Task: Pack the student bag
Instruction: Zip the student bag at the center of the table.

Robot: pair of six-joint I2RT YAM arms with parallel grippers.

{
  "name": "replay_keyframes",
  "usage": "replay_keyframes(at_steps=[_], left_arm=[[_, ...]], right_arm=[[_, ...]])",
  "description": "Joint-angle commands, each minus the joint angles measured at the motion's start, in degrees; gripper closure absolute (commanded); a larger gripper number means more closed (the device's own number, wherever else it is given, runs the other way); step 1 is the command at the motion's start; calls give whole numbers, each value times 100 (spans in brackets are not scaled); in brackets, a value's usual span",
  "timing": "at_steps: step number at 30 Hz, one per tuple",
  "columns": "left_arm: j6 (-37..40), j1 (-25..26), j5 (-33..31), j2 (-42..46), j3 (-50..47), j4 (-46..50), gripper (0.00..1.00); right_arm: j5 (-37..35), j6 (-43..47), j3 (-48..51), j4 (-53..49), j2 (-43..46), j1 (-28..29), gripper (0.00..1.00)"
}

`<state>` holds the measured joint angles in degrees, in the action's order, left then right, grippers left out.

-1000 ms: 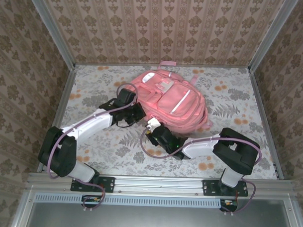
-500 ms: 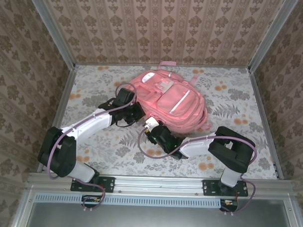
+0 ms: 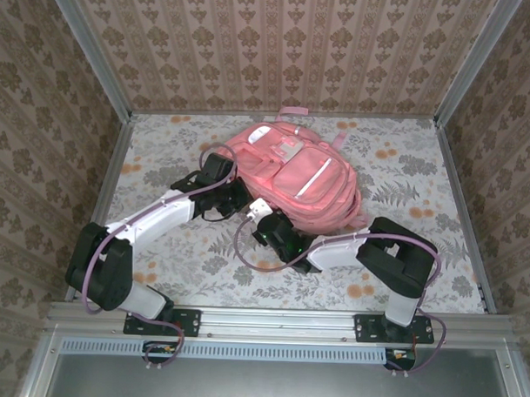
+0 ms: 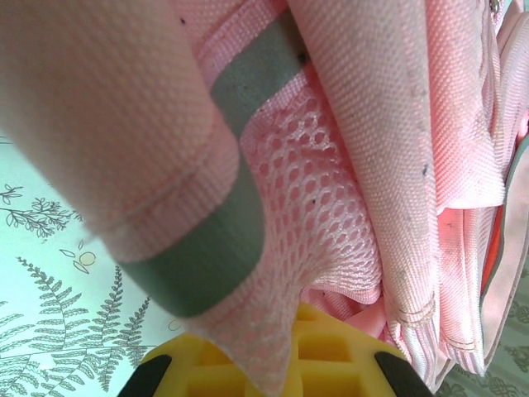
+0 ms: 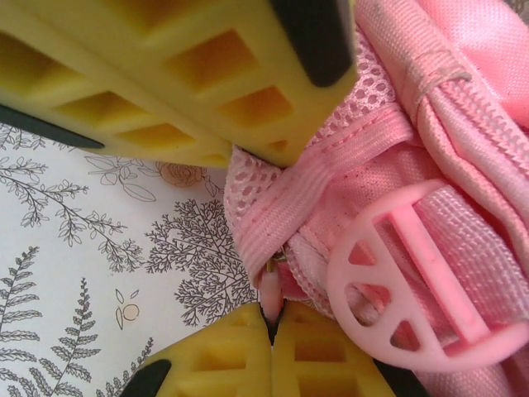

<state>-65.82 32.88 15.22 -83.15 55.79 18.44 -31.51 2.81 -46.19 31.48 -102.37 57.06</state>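
**Two Grippers Pinch the Pink Bag**

The walls are the biggest thing. They are covered in brown paper with a pattern. Next is the table, with a pale cloth printed with grey ferns and orange flowers. The student bag lies flat on it, toward 12 o'clock from the middle. It is pink with white stripes. Its white patch, at the bag's 11 o'clock, is too small to read.

The left gripper is at the bag's 9 o'clock edge. Its jaws are clenched on the bag's pink mesh, and the cloth hides the middle of its yellow pads.

The right gripper is at the bag's 7 o'clock corner. Its jaws are squeezed tight on a tiny pink tab of the bag.

A round pink buckle sits at 4 o'clock in the right wrist view. A yellow block at 12 o'clock there is cut off and hard to name.
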Motion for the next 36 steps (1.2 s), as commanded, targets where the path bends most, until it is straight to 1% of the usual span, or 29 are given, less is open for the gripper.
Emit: replay_keyframes(at_steps=[1,7,16,19,20,32,36], left_arm=[[-32,-42,332,344,-34,-86,100],[33,-279,339,374,-28,-52,100],[183,-629,253,545,-127,116,100],[210,-638,275,579,-153,124,100],[225,-810,264,583,-157,134,100],[436,-1272,393,625,-280,145,100],[620,-1554,438,625,-289,228,100]], right_arm=[[-312,-180,162,122,460,-51,100],[-304,-570,670,-234,894,-94,100],[-460,-1202,1000,-994,1333,-227,100],[-448,-1347,1170,-1218,1528,-238,100],[-453,-1415,1236,-1306,1615,-242,100],[-276,-2132,1981,-2429,2761,-243,100],[-433,-2303,2025,-2999,3031,-248,100]])
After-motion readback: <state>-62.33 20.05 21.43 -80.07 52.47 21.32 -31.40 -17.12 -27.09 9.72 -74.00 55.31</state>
